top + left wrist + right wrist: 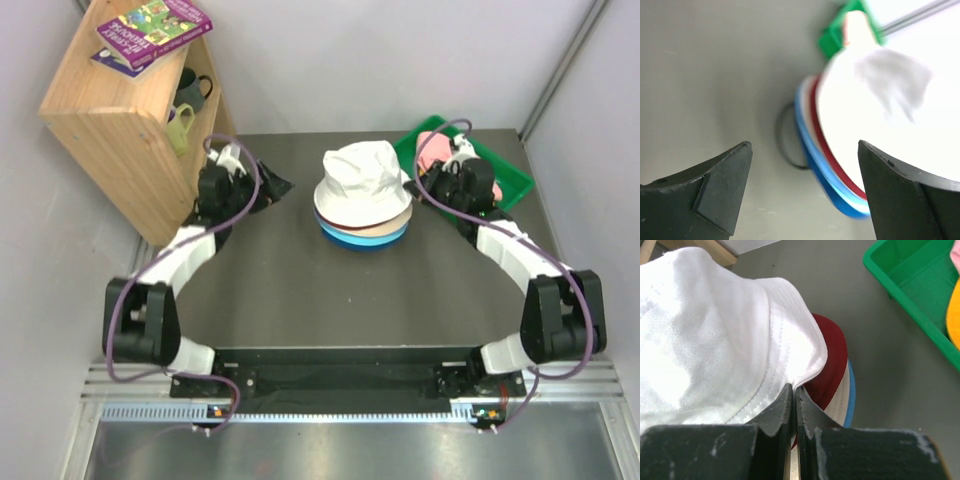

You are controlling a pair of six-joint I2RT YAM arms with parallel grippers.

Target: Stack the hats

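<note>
A white hat (362, 180) lies on top of a stack of hats (365, 238) at the middle of the table, with dark red, beige and blue brims showing under it. My right gripper (794, 387) is shut on the white hat's brim (790, 355) at the stack's right side. Below it show the dark red hat (832, 365), a beige one (842, 395) and a blue one (852, 390). My left gripper (804, 145) is open and empty, well above the table to the left of the stack (825, 185), apart from it. An orange-yellow hat (954, 315) lies in the tray.
A green tray (505, 170) stands at the back right and holds a pink cloth (432, 145). A wooden shelf (120, 110) with books and mugs stands at the back left. A black wire ring (782, 145) shows under the stack's edge.
</note>
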